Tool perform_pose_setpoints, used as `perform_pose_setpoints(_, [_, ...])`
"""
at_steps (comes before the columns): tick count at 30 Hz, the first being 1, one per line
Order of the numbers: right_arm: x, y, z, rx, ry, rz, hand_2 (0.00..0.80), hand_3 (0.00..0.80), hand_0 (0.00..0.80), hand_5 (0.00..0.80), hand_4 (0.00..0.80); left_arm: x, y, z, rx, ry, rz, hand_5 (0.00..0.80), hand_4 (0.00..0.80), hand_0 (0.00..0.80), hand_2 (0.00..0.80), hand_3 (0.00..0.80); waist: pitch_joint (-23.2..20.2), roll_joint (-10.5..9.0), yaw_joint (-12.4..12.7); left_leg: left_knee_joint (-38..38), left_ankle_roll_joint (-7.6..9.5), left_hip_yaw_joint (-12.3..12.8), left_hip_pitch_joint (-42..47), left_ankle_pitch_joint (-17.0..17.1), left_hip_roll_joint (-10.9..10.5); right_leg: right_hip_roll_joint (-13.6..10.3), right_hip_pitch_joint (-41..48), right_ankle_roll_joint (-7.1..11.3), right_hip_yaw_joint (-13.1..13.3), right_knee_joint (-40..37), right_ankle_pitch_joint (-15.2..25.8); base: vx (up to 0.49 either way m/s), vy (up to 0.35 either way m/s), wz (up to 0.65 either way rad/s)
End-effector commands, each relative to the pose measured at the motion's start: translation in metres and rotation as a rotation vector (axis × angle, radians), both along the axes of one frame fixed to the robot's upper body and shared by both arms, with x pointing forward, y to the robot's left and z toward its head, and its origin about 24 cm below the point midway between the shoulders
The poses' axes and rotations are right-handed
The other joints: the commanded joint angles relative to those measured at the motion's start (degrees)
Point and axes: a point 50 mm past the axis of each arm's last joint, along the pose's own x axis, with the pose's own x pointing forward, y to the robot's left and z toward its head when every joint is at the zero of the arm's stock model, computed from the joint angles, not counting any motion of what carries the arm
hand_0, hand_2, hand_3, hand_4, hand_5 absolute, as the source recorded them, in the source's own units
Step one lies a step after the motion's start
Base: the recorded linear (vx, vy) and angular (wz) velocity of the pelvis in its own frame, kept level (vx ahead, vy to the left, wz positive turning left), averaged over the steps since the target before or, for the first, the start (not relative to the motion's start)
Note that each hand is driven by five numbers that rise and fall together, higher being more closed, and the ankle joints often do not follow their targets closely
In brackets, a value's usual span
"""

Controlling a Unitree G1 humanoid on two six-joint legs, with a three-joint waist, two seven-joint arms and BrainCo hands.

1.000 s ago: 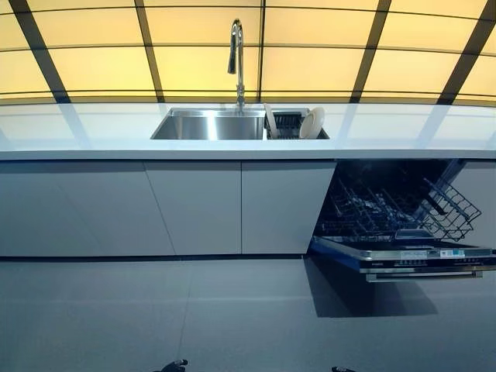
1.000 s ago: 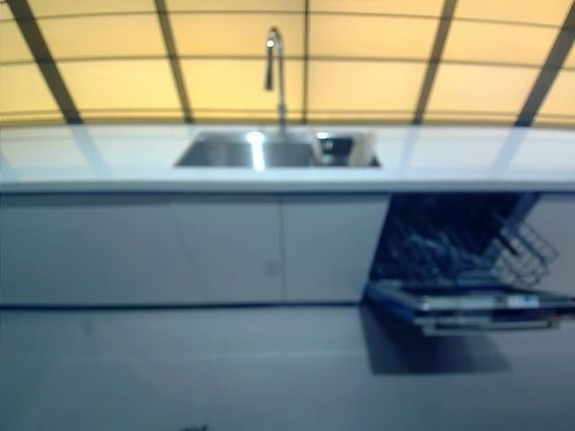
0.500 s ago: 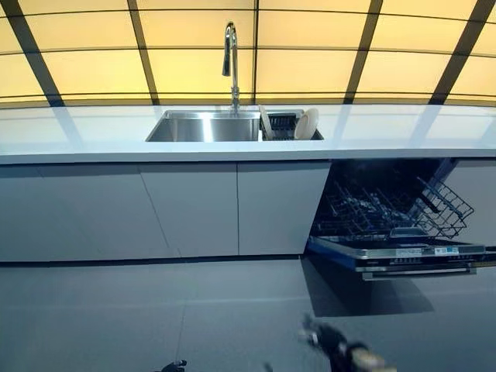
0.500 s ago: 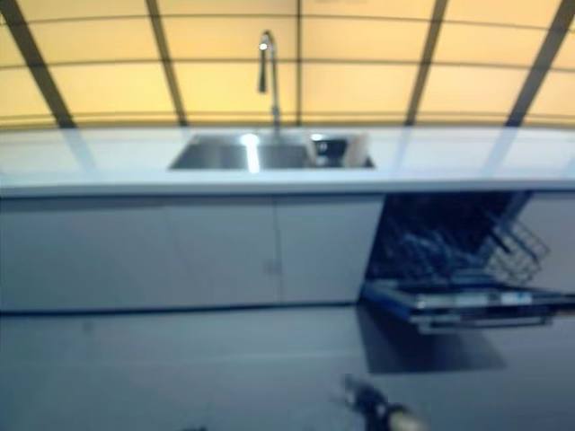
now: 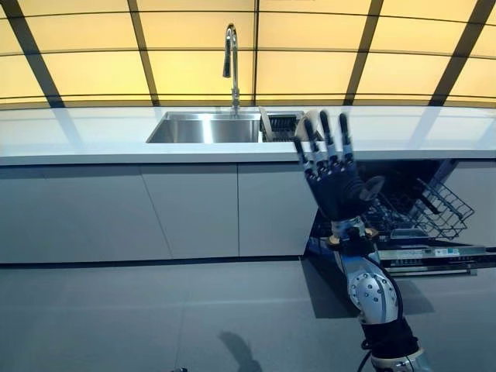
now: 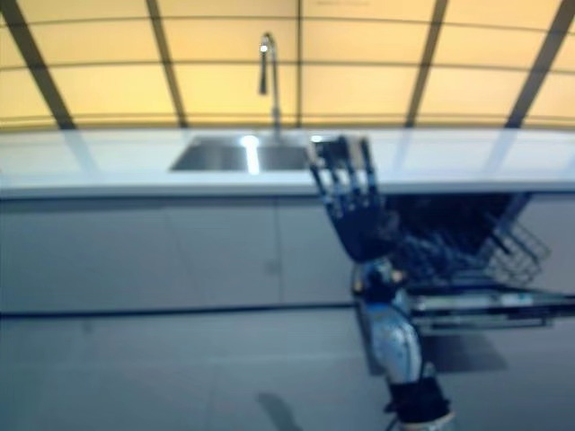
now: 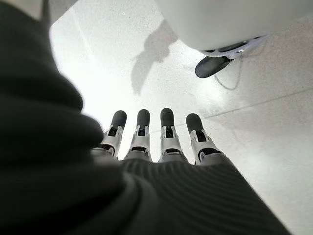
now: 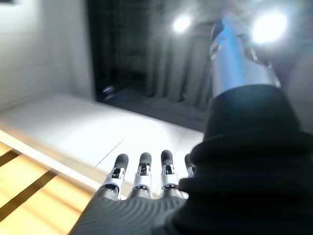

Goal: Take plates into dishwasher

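White plates stand on edge in a dark rack [image 5: 283, 124] in the right part of the steel sink [image 5: 205, 126]; one thin plate [image 5: 266, 124] leans at the rack's left, and my fingers partly hide another. The dishwasher [image 5: 403, 209] stands open under the counter at the right, its wire rack [image 5: 438, 205] pulled out over the lowered door [image 5: 434, 256]. My right hand [image 5: 337, 186] is raised in front of the counter edge and the dishwasher, fingers straight and spread, holding nothing. My left hand [image 7: 151, 147] shows in its wrist view and barely at the bottom edge of the left eye view, fingers straight, pointing at the floor, empty.
A long white counter [image 5: 93, 139] runs across the view with a tall tap [image 5: 231, 58] behind the sink. Closed grey cabinet fronts [image 5: 194, 209] lie below it. Grey floor [image 5: 155, 318] stretches between me and the cabinets.
My right arm has risen from the bottom edge of the view to counter height, its hand open in front of the dishwasher and plate rack. The plates have not moved.
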Motion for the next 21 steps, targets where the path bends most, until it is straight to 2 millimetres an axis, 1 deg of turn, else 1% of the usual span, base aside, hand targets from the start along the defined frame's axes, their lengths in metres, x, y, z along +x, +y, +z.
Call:
perform_pose_setpoints(1, [-0.001,-0.008,0.036,0.057,-0.135,-0.102,0.000,0.000,0.000,0.000,0.000,0.019,-0.004,0.001,0.009,-0.037,-0.027,0.000,0.000,0.000,0.000,0.000,1.93,-0.63,-0.13,0.28,3.80,1.16,0.22,-7.72,-2.73,-0.18,3.39,3.42,-2.54,0.09,-8.48,0.000,0.000,0.00])
perform_pose_setpoints(5, [-0.001,-0.018,0.047,-0.108,-0.177,-0.304,0.000,0.000,0.000,0.000,0.000,0.018,-0.002,0.001,0.019,-0.030,-0.032,0.000,0.000,0.000,0.000,0.000,1.67,-0.77,-0.30,0.28,3.60,1.13,0.12,-7.69,-2.71,-0.27,3.42,3.42,-2.53,0.09,-8.46,0.000,0.000,0.00])
perform_pose_setpoints(8, [0.001,-0.034,0.058,-0.281,-0.210,-0.549,0.000,0.000,0.000,0.000,0.000,0.018,0.002,0.001,0.037,-0.026,-0.039,0.000,0.000,0.000,0.000,0.000,1.71,-1.01,-0.46,0.28,3.39,0.97,0.27,-7.68,-2.62,-0.29,3.64,3.37,-2.48,0.09,-8.43,0.037,-0.066,0.01])
perform_pose_setpoints(10, [0.003,-0.042,0.064,-0.345,-0.211,-0.649,0.000,0.000,0.000,0.000,0.000,0.017,0.005,0.002,0.048,-0.026,-0.040,0.000,0.000,0.000,0.000,0.000,1.78,-1.12,-0.53,0.28,3.34,0.99,0.45,-7.70,-2.52,-0.24,3.80,3.27,-2.39,0.09,-8.46,0.041,-0.103,0.01])
perform_pose_setpoints(11, [0.005,-0.051,0.071,-0.405,-0.220,-0.743,0.000,0.000,0.000,0.000,0.000,0.017,0.008,0.002,0.062,-0.028,-0.035,0.000,0.000,0.000,0.000,0.000,1.93,-1.34,-0.64,0.28,3.24,0.98,0.66,-7.72,-2.35,-0.11,3.99,3.10,-2.28,0.09,-8.57,0.037,-0.125,0.00])
perform_pose_setpoints(12, [0.005,-0.053,0.074,-0.413,-0.222,-0.762,0.000,0.000,0.000,0.000,0.000,0.017,0.009,0.003,0.065,-0.029,-0.033,0.000,0.000,0.000,0.000,0.000,1.99,-1.42,-0.68,0.28,3.21,1.00,0.74,-7.71,-2.27,-0.04,4.05,3.00,-2.21,0.09,-8.62,0.043,-0.178,-0.01])
perform_pose_setpoints(13, [0.006,-0.057,0.080,-0.457,-0.225,-0.837,0.000,0.000,0.000,0.000,0.000,0.018,0.011,0.003,0.075,-0.031,-0.026,0.000,0.000,0.000,0.000,0.000,2.15,-1.61,-0.71,0.28,3.13,0.96,0.95,-7.67,-2.08,0.13,4.18,2.77,-2.03,0.09,-8.73,0.034,-0.158,-0.01])
perform_pose_setpoints(15, [0.008,-0.060,0.086,-0.487,-0.228,-0.884,0.000,0.000,0.000,0.000,0.000,0.020,0.014,0.004,0.085,-0.035,-0.016,0.000,0.000,0.000,0.000,0.000,2.45,-1.80,-0.70,0.28,3.07,0.88,1.37,-7.66,-1.93,0.39,4.48,2.45,-1.77,0.09,-8.93,0.040,-0.161,-0.01])
perform_pose_setpoints(17, [0.012,-0.063,0.094,-0.545,-0.220,-0.983,0.000,0.000,0.000,0.000,0.000,0.022,0.017,0.005,0.099,-0.042,0.003,0.000,0.000,0.000,0.000,0.000,2.87,-2.22,-0.49,0.48,2.79,0.98,2.45,-7.35,-1.94,0.84,5.05,1.82,-1.03,0.09,-9.30,0.078,-0.237,-0.03])
perform_pose_setpoints(18, [0.017,-0.066,0.101,-0.641,-0.223,-1.112,0.000,0.000,0.000,0.000,0.000,0.025,0.020,0.006,0.113,-0.051,0.030,0.000,0.000,0.000,0.000,0.000,3.75,-3.30,-0.12,8.37,2.69,1.51,0.64,-9.98,-1.81,0.76,5.82,0.96,-0.28,0.10,-9.42,0.086,-0.361,-0.04])
perform_pose_setpoints(19, [0.020,-0.070,0.107,-0.709,-0.237,-1.218,0.000,0.000,0.000,0.000,0.000,0.027,0.022,0.007,0.120,-0.060,0.043,0.000,0.000,0.000,0.000,0.000,4.68,-4.13,0.25,15.98,2.73,1.69,-2.02,-11.12,-1.24,0.76,6.11,0.08,0.10,0.78,-9.66,0.057,-0.383,-0.04])
perform_pose_setpoints(20, [0.020,-0.072,0.110,-0.760,-0.261,-1.298,0.000,0.000,0.000,0.000,0.000,0.029,0.023,0.008,0.124,-0.069,0.052,0.000,0.000,0.000,0.000,0.000,5.38,-4.21,0.44,23.09,2.60,0.99,-5.01,-11.88,-0.19,1.33,6.02,-0.69,0.30,1.54,-9.92,0.026,-0.333,-0.06])
perform_pose_setpoints(21, [0.020,-0.075,0.115,-0.799,-0.286,-1.377,0.000,0.000,0.000,0.000,0.000,0.031,0.025,0.009,0.128,-0.081,0.060,0.000,0.000,0.000,0.000,0.000,6.24,-4.68,0.79,29.76,2.67,0.28,-7.73,-11.06,0.36,1.74,6.09,-1.53,0.83,2.14,-9.99,0.025,-0.302,-0.08])
